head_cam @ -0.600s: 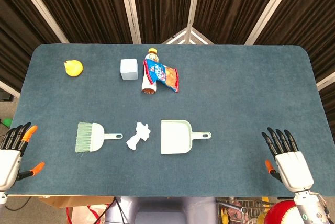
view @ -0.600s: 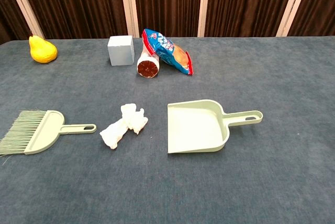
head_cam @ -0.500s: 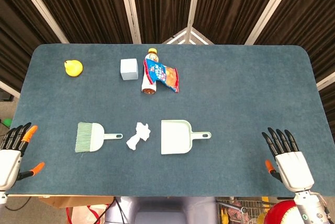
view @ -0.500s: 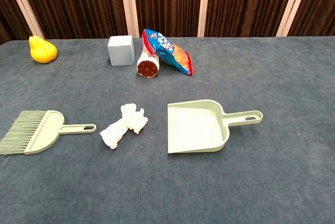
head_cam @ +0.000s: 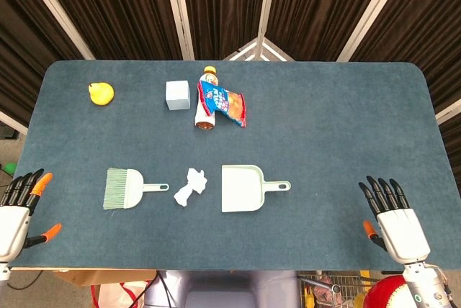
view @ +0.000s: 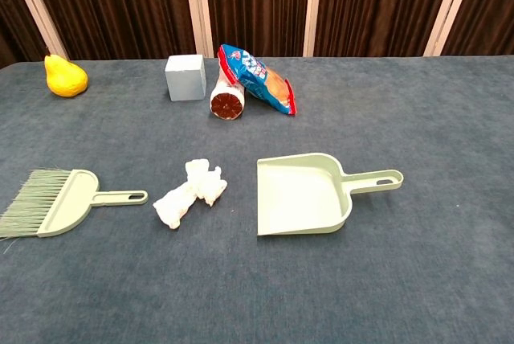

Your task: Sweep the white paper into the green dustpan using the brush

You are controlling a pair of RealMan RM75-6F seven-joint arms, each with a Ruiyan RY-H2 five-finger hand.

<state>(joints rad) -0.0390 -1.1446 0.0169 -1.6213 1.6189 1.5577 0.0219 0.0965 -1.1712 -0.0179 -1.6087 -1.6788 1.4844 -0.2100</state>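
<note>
Risk: brush (head_cam: 124,188) bristles point away from paper (head_cam: 190,186); a careless grab or stroke could fling the light wad past the dustpan (head_cam: 242,188), or nudge the pan itself. Paper lies between brush and pan, near both. Left hand (head_cam: 16,211) and right hand (head_cam: 395,219) spread, empty, at table's near corners, well apart from it.

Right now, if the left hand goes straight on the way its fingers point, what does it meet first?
Nothing nearby, it seems. The left hand points up along the table's left edge, well left of the brush. The pear lies farther on, slightly right of that line; height is unclear.
</note>
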